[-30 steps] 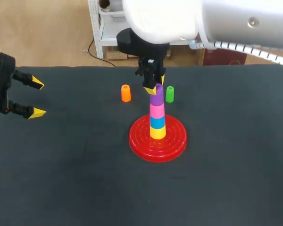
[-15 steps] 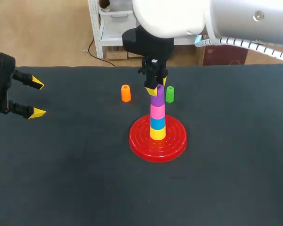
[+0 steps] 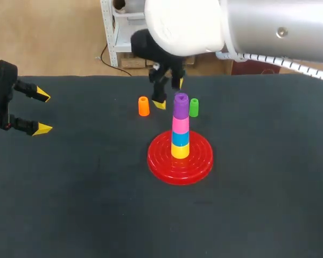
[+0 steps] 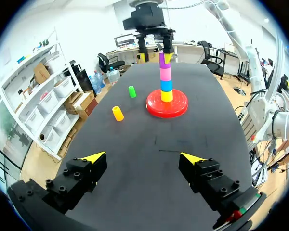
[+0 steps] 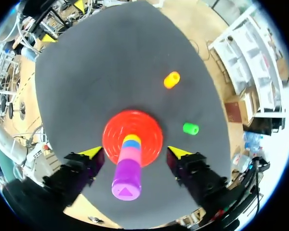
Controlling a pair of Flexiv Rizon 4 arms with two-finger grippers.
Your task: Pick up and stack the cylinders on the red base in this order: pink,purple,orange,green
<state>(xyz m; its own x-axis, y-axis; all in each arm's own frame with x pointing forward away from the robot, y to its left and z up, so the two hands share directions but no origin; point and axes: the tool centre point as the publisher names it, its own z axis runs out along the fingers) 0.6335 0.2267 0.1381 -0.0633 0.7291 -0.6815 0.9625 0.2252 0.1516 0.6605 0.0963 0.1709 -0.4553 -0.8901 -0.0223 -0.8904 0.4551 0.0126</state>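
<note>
The right gripper [image 3: 170,93] is hovering wide open and empty just above the purple cylinder [image 3: 181,106], which is sitting atop the pink cylinder [image 3: 180,125] on the red base [image 3: 196,164], mid bench [image 3: 97,204]. The orange cylinder [image 3: 144,106] and green cylinder [image 3: 194,107] are standing nearer the far edge. The left gripper [image 3: 42,112] is hanging open, empty, at the left edge.

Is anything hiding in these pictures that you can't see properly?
Right wrist view: the yellow cylinder and blue cylinder show only as slivers; the pink cylinder and purple cylinder cover them.
Every view: whether the red base has a peg; the stack hides its middle.
Head view: the top of the right claw, behind the arm's white casing.
</note>
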